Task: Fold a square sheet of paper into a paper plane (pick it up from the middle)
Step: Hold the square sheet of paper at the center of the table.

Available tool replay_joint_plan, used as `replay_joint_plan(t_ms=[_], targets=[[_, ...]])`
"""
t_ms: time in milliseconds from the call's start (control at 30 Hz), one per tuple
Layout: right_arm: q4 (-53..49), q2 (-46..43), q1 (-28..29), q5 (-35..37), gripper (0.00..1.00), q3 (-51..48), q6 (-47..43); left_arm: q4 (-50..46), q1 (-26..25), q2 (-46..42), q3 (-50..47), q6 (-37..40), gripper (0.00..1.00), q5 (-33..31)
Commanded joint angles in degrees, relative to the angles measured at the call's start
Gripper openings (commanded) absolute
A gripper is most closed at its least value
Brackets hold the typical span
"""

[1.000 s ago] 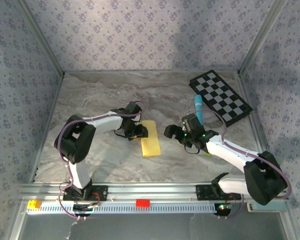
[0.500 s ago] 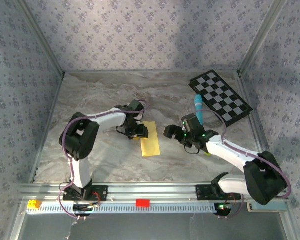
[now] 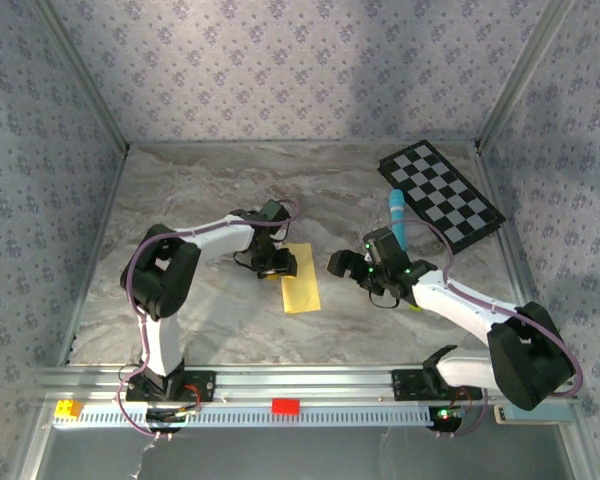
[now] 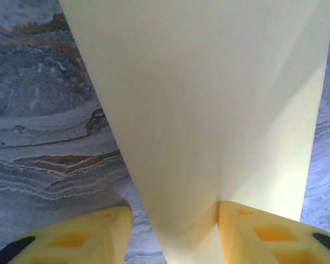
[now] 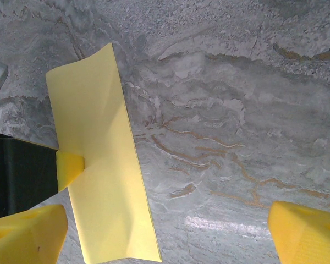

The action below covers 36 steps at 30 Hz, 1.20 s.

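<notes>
Matt, smooth yellow paper sheet (image 5: 102,159) lies on a glossy marble-patterned table (image 5: 220,110), between yellow plastic fingers (image 4: 82,234).

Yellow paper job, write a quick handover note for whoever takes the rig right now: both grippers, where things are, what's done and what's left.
Left gripper: part open at the yellow paper, its fingers on either side of the paper's left edge.
Right gripper: open, holding nothing, beside the paper's right side.
Paper: folded into a narrow strip, lying mid-table. Light-blue marker and checkered board lie to the far right.
Done: paper folded over at least once.
Left: nose folds, wings, centre crease; no plane shape yet.
</notes>
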Motion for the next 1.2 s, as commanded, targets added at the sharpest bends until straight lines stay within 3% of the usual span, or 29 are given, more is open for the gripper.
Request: replay_joint_plan(t_ms=[0,533,633,1000,1167], targets=[[-1.42,0.03,0.39,1.12,0.96,1.0,-0.73,-0.87,-0.64,3.41,-0.67,1.3,0.47,-2.28],[1.4,2.67,0.71,-1.71,0.94,1.05,-1.21,-0.22,-0.86,3.98,-0.87,1.12,0.47,-2.43],[3.31,4.9,0.86,-3.69,0.89,1.53,-1.19,-0.13,-0.91,4.07,-1.03,1.14,0.47,-2.56],[4.76,17.37,3.5,-8.11,0.24,9.69,-3.72,-0.29,-1.04,5.0,-1.06,1.71,0.47,-2.76],[3.01,23.24,4.82,-8.29,0.12,14.65,-4.44,-0.15,-1.17,5.46,-1.04,1.77,0.47,-2.78]])
